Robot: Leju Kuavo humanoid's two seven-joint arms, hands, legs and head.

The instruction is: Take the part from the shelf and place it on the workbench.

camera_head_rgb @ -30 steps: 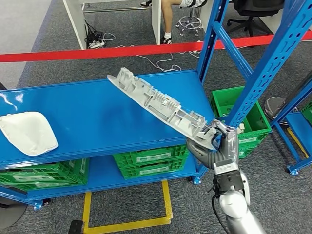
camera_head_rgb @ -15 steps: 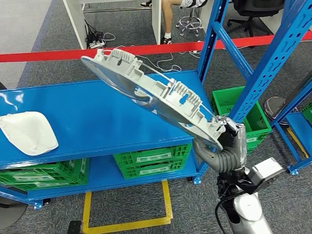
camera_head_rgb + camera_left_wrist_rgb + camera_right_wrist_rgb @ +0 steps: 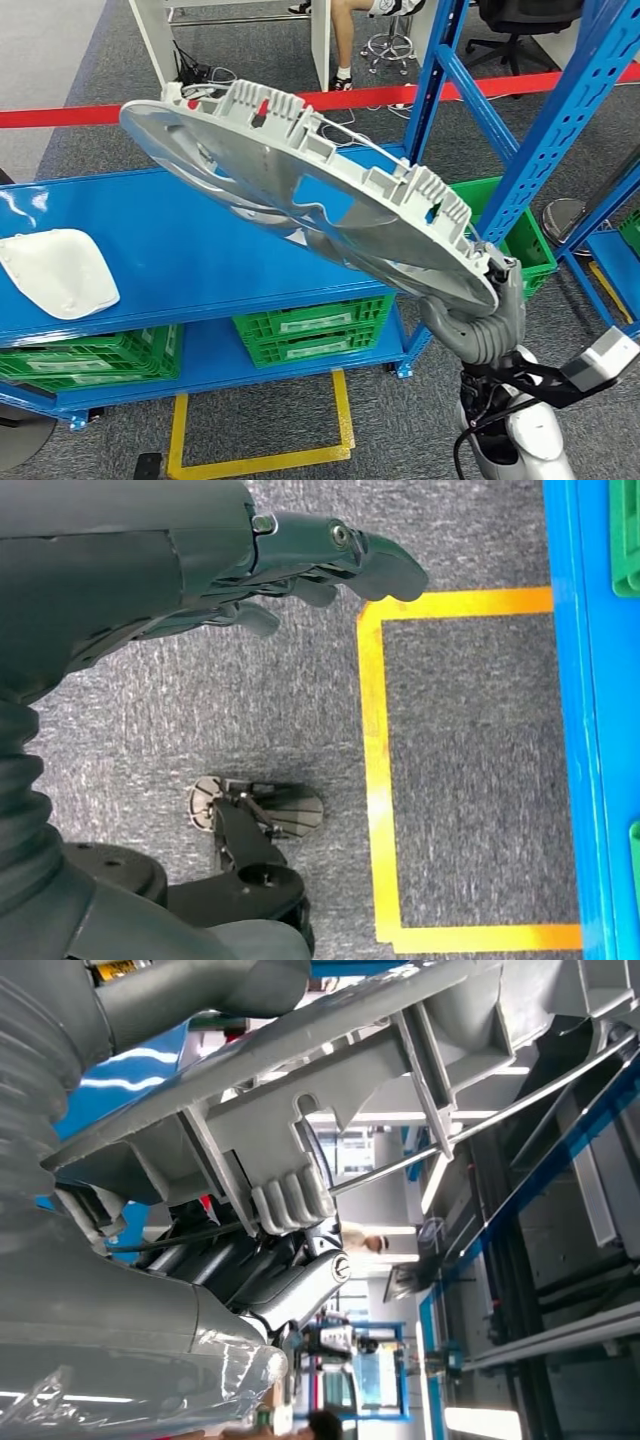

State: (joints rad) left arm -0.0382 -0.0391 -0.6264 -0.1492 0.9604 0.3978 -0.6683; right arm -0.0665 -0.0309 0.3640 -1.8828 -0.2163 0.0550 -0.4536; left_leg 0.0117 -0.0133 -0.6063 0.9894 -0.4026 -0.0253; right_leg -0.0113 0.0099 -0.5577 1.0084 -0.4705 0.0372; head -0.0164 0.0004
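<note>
Above the blue metal shelf (image 3: 189, 245), the long grey plastic part with ribs and clips on its edge (image 3: 302, 190) is now fully in the air. One second ago it was held aslant in the air over the shelf board, with only its near end in the right hand (image 3: 483, 320); half a second ago it was already higher; now it is raised higher, turned so that its broad inner face looks toward the camera, and it comes closer to the robot. It touches the shelf nowhere. The dark fingers (image 3: 294, 1280) of the right hand are closed on the near end of the part, at the front right corner of the shelf, and the right wrist view shows them wrapped under a ribbed clip of the part.

The left hand (image 3: 302, 560) hangs over the grey carpet in front of the shelf, beside yellow floor tape (image 3: 377, 780); its fingers are a little curled, apart from each other, and hold nothing.

A white rounded plastic piece (image 3: 56, 270) lies on the left end of the shelf, well apart from the lifted part. Green plastic crates (image 3: 309, 330) stand on the lower level of the shelf.

I judge that the taking step is almost finished: the part is free from the shelf. What remains is to carry it to the bench. The part is long and held by one end, so it may swing or hit the blue upright post (image 3: 434, 70) of the shelf when the robot turns.
</note>
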